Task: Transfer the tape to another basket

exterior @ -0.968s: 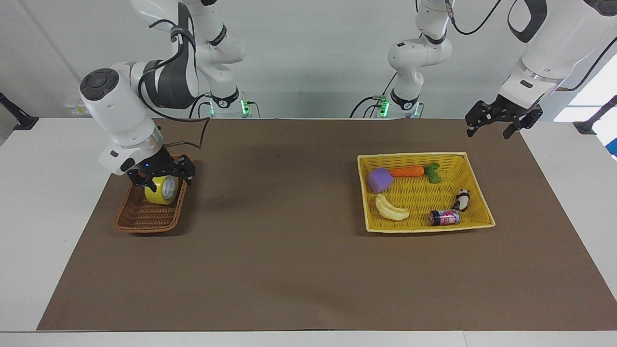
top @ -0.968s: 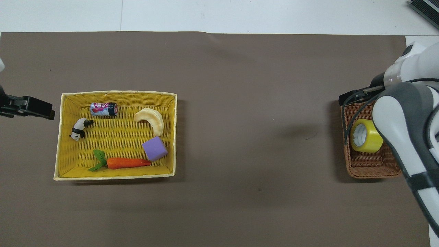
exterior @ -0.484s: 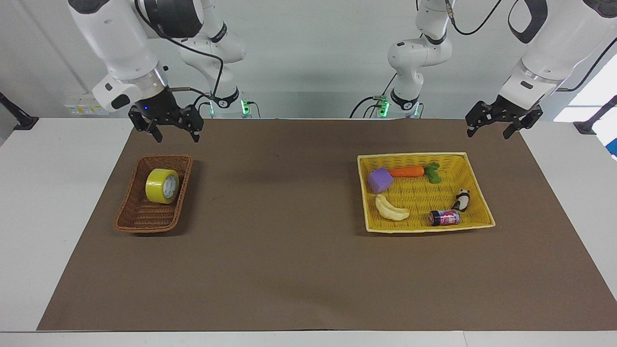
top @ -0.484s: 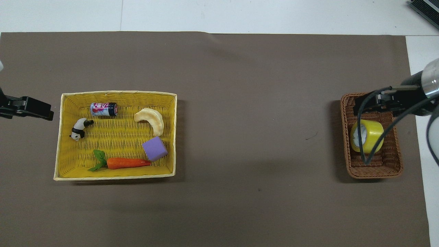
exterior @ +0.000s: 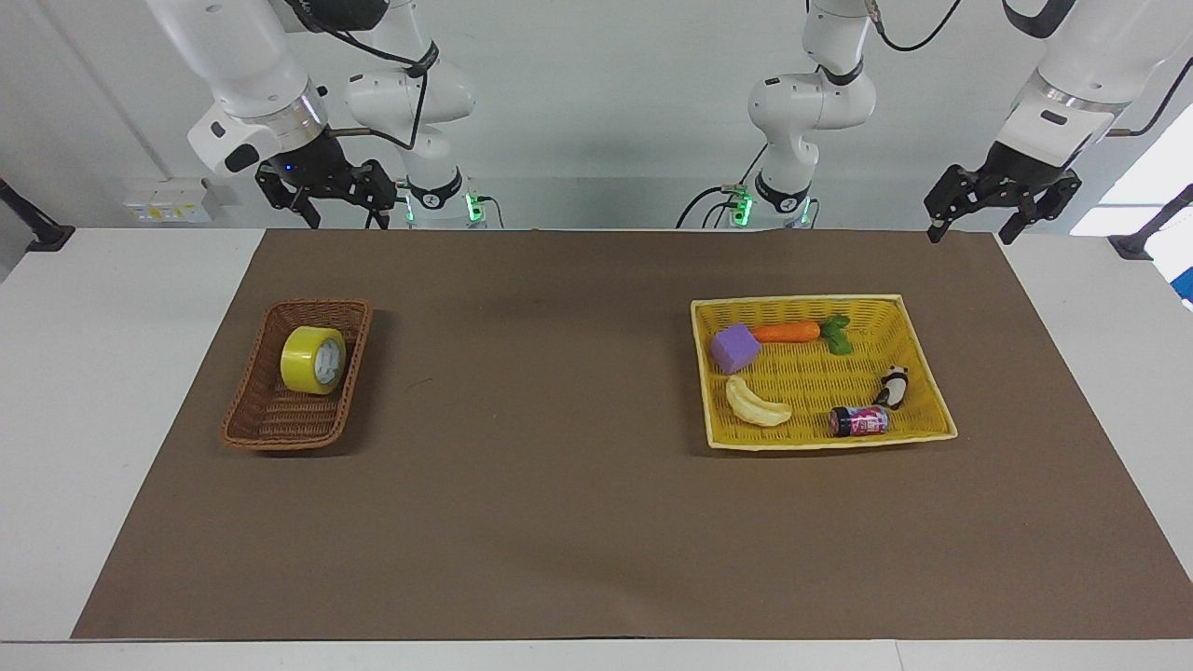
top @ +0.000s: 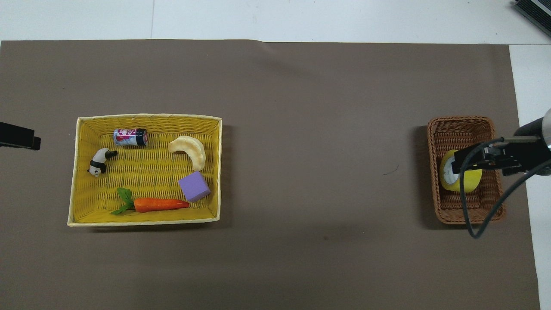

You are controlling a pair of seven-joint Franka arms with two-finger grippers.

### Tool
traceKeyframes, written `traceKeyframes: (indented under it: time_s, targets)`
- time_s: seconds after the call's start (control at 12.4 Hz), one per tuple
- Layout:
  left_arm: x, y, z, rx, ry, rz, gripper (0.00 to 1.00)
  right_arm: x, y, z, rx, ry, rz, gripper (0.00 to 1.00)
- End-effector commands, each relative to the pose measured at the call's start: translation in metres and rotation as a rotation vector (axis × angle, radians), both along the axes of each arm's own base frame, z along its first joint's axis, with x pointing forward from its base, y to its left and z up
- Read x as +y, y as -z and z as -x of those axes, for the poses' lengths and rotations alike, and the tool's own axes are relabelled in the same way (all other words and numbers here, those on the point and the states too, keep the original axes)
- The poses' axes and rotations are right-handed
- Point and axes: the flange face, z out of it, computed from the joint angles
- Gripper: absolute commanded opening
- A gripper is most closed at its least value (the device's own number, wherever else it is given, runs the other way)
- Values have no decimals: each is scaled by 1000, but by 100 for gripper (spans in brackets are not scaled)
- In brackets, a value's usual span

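Note:
The yellow tape stands on its edge in the brown wicker basket, in the half nearer to the robots, at the right arm's end of the table. My right gripper hangs high above that basket, open and empty, well clear of the tape. In the overhead view the right gripper covers part of the tape in the basket. My left gripper is raised at the left arm's end of the mat, open and empty. Only its tip shows from overhead.
A yellow woven tray lies toward the left arm's end. It holds a carrot, a purple block, a banana, a small can and a panda figure. Brown mat stretches between the tray and the basket.
My right gripper has risen from well above the tape, up and back toward the robots, leaving the tape in the wicker basket. The left gripper has also lifted a little.

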Motion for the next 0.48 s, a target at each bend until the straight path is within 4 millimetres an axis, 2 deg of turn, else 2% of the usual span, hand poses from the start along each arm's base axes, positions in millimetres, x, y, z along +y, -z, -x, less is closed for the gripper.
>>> traceKeyframes:
  time_s: [0.0,0.08,0.16,0.4]
  targets:
    - [3,-1,3,11,2,-9,100,-10,-17,-14,-111,-29,53,100]
    - [3,-1,3,11,2,-9,100,-17,-22,-24,-139,-22,70,100]
    - [3,0,5,26,-1,-8,100,-16,-25,-26,-155,-19,54,100]
    - [-2,7,10,73,13,16,100,-10,-26,-22,-141,-22,33,100]
